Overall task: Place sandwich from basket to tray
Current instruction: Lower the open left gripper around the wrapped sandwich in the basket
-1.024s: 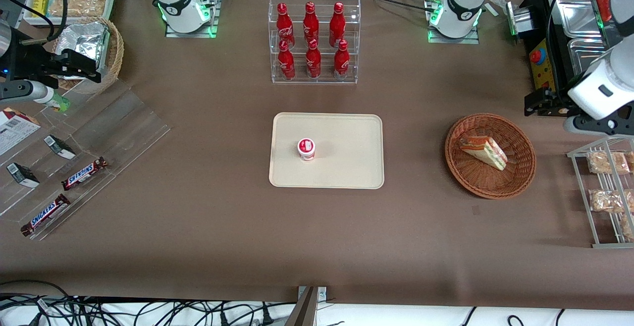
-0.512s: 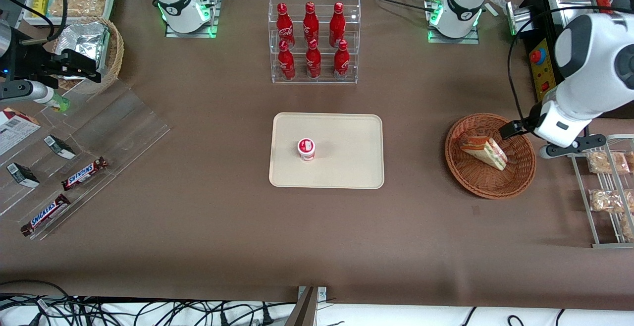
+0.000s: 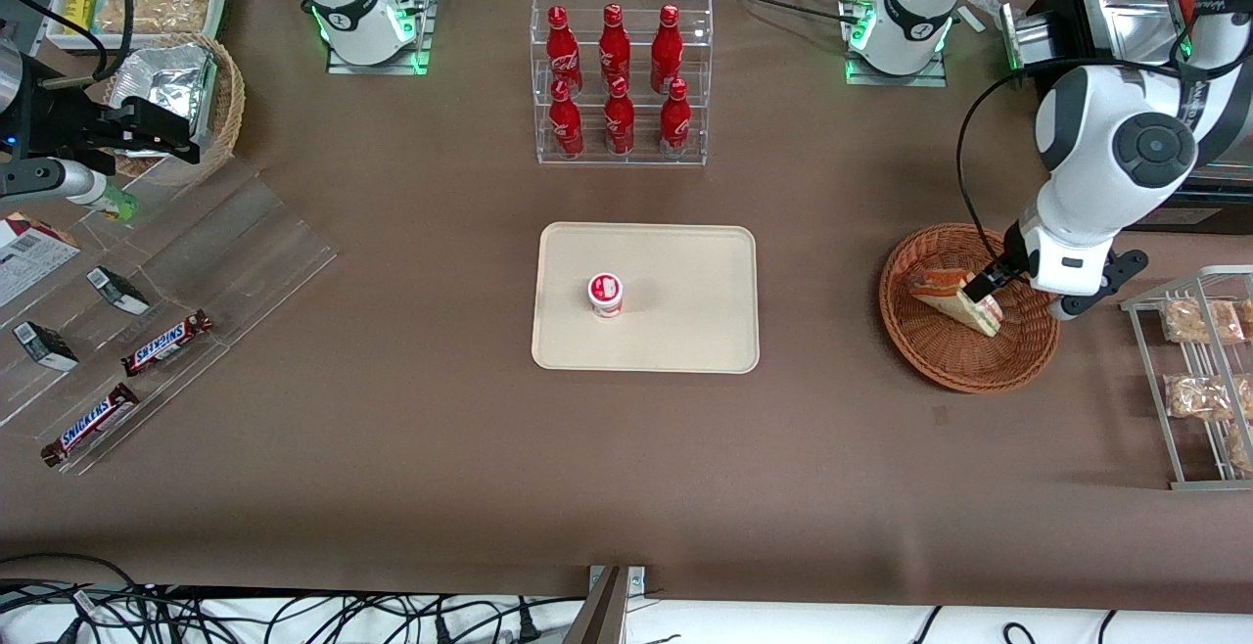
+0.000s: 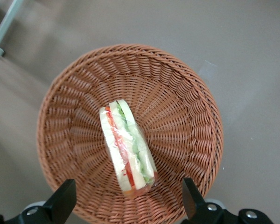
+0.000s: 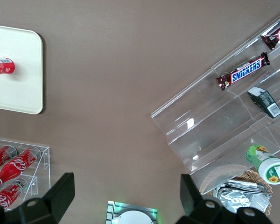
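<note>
- Sandwich [image 4: 127, 148] lies on its side inside the basket [image 4: 186, 107], and you see its filling edge facing up.
- Your gripper [image 4: 128, 205] hangs well above the sandwich, fingers [image 4: 63, 201] spread wide, touching nothing.
- Tray [image 3: 685, 272] sits well apart, toward the parked arm's end, with a small red-and-white cup [image 3: 605, 294] on it.

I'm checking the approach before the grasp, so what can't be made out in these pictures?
- Front view: the gripper above the basket covers part of the sandwich.
- Left wrist view: the open gripper's fingers are cut off by the frame edge.
- Its height above the sandwich cannot be judged.
- The small cup's label on the tray is too small to read.
</note>
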Controlling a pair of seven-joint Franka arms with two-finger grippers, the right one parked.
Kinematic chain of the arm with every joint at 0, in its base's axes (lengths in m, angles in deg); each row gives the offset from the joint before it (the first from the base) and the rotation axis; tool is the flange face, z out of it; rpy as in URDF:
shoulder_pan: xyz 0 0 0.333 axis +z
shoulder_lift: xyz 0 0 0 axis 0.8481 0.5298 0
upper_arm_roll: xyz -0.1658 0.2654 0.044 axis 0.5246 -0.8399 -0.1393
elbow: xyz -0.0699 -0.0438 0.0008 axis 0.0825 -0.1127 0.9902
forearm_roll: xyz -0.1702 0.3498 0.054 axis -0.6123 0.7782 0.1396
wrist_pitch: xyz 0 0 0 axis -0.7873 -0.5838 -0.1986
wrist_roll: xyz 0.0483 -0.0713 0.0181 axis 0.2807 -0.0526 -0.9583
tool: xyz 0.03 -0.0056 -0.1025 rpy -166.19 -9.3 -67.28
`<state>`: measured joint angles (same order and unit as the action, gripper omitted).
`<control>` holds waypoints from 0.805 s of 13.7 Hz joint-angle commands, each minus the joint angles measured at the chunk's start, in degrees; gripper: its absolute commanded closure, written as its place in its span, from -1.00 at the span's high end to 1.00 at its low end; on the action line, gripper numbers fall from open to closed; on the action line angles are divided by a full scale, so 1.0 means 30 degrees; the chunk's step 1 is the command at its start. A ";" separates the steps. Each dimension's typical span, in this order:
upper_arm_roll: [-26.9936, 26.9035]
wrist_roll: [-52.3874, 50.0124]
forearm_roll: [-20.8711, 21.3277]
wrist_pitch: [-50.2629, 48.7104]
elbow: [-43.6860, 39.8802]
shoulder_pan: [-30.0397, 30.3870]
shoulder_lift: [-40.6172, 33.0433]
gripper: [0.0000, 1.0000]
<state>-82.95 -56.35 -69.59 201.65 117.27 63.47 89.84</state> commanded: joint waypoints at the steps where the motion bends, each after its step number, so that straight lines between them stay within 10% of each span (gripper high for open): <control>1: 0.0074 -0.2238 0.0856 0.1401 0.0494 0.0055 0.0515 1.00; 11: 0.0044 -0.5935 0.1972 0.6147 0.2720 0.0641 0.2127 1.00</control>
<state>-83.02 -71.50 -65.31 217.42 123.90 64.84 95.94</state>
